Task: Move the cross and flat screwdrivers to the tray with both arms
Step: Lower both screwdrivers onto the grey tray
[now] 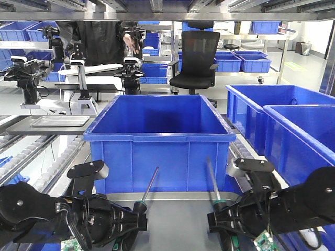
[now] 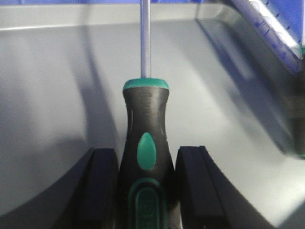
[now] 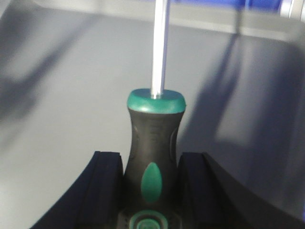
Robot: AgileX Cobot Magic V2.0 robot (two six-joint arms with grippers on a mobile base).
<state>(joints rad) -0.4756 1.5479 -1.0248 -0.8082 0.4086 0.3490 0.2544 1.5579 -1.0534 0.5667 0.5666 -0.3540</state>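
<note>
Two screwdrivers with black-and-green handles are held over the grey tray (image 1: pixel 178 222) at the front. My left gripper (image 1: pixel 137 217) is shut on the left screwdriver (image 1: pixel 151 185), whose shaft points toward the blue bin. In the left wrist view the handle (image 2: pixel 145 109) sits between the fingers (image 2: pixel 102 186) of the gripper (image 2: pixel 146 157), above the tray floor (image 2: pixel 57 95). My right gripper (image 1: pixel 217 214) is shut on the right screwdriver (image 1: pixel 211 178); the right wrist view shows its handle (image 3: pixel 153 124) clamped in the gripper (image 3: pixel 150 160) over the tray (image 3: pixel 71 95). Both tips are too small to tell cross from flat.
A deep blue bin (image 1: pixel 157 130) stands just beyond the tray. Two more blue bins (image 1: pixel 272 110) (image 1: pixel 309 146) are at the right. Another grey tray (image 1: pixel 60 121) lies on the left roller conveyor (image 1: pixel 31 151). A black office chair (image 1: pixel 196 57) and other robot arms (image 1: pixel 78 68) are behind.
</note>
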